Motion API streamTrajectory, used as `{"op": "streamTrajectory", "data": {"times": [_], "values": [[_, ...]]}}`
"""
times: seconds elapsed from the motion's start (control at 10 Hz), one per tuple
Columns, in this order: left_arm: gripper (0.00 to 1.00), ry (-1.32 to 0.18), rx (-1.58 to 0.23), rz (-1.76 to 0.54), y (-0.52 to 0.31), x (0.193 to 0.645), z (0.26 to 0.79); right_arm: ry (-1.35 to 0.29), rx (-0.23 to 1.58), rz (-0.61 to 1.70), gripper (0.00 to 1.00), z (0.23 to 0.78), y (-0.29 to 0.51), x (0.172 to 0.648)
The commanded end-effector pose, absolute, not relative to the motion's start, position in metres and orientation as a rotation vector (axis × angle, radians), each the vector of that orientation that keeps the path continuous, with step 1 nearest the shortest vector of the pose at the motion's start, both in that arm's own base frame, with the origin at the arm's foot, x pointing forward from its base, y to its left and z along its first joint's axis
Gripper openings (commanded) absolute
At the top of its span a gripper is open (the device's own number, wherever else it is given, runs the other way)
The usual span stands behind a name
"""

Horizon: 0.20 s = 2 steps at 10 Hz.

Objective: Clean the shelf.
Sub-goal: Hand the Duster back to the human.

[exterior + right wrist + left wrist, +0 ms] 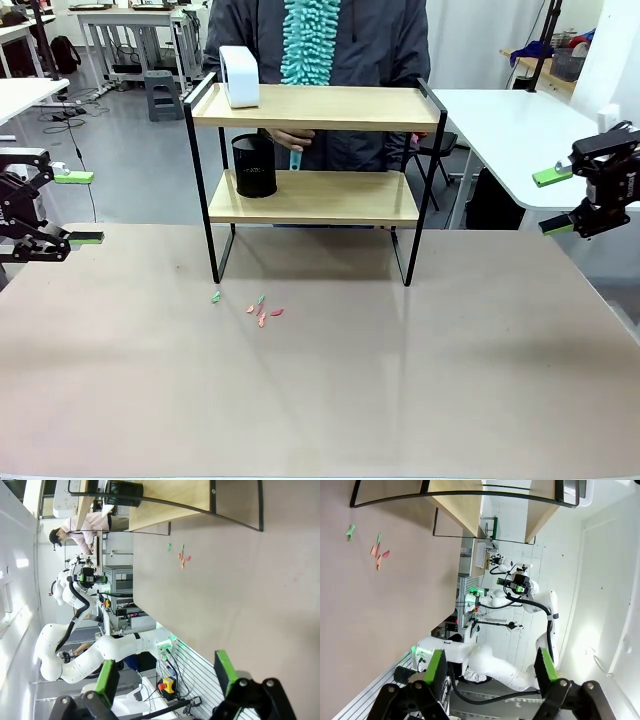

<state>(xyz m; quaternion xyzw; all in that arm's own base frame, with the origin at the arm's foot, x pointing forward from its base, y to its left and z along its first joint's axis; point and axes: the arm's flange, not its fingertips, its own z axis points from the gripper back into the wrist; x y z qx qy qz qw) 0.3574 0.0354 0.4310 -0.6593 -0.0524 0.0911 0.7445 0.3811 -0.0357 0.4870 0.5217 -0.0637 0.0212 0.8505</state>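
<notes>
Shelf (315, 150) stands mid-surface, between left hand (78, 208) and right hand (556, 200), both wide open and empty; beyond it a person holds a teal duster (308, 40); arms best keep clear.

Light wooden shelf (310, 107), teal duster (309, 40)

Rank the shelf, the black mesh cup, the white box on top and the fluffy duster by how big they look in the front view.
1. Shelf
2. Duster, partly cut off by the frame
3. Black mesh cup and white box, too alike to rank
</notes>
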Motion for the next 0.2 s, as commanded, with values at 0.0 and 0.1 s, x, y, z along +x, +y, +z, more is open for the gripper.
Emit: {"op": "streamTrajectory", "data": {"times": [0.0,0.1], "values": [[0.9,-0.11,-1.432,0.204,0.0324,0.354,0.4324,-0.142,1.092,0.066,1.0,0.4867,-0.0381,0.381],[0.9,-0.11,-1.432,0.204,0.0324,0.354,0.4324,-0.142,1.092,0.066,1.0,0.4867,-0.0381,0.381]]}}
